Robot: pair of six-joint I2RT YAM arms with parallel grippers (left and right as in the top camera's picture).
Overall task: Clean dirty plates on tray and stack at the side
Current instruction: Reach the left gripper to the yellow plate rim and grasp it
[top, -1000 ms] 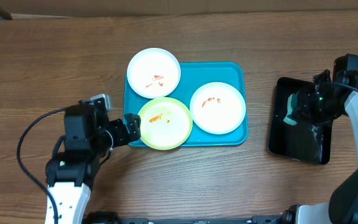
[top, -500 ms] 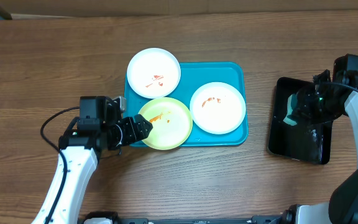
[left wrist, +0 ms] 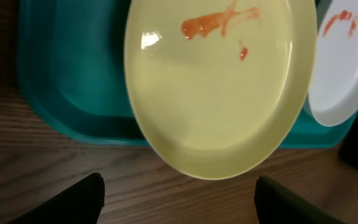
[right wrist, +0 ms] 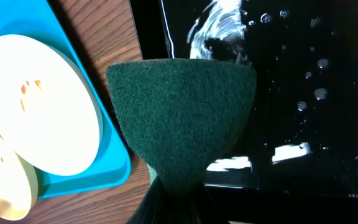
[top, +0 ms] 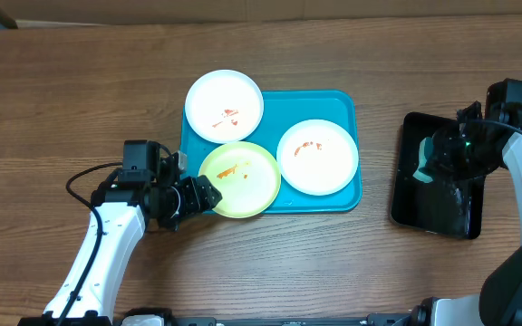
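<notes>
A turquoise tray (top: 341, 101) holds a yellow-green plate (top: 239, 179) and a white plate (top: 317, 157), each with orange-red smears. A second smeared white plate (top: 224, 105) overhangs its far left corner. My left gripper (top: 203, 194) is open, its fingers (left wrist: 176, 202) spread over bare wood just short of the yellow-green plate's (left wrist: 219, 87) front-left edge. My right gripper (top: 427, 167) is shut on a dark green sponge (right wrist: 182, 118) above a black tray (top: 435, 186). The white plate (right wrist: 39, 102) and tray (right wrist: 107, 149) show in the right wrist view.
The black tray (right wrist: 291, 93) at the right holds wet film and droplets. A cable (top: 84, 177) trails from the left arm over the wooden table (top: 80, 81).
My left arm has swung toward the tray, bringing the open gripper to the yellow-green plate's front-left edge. The right arm and the plates have not moved.
</notes>
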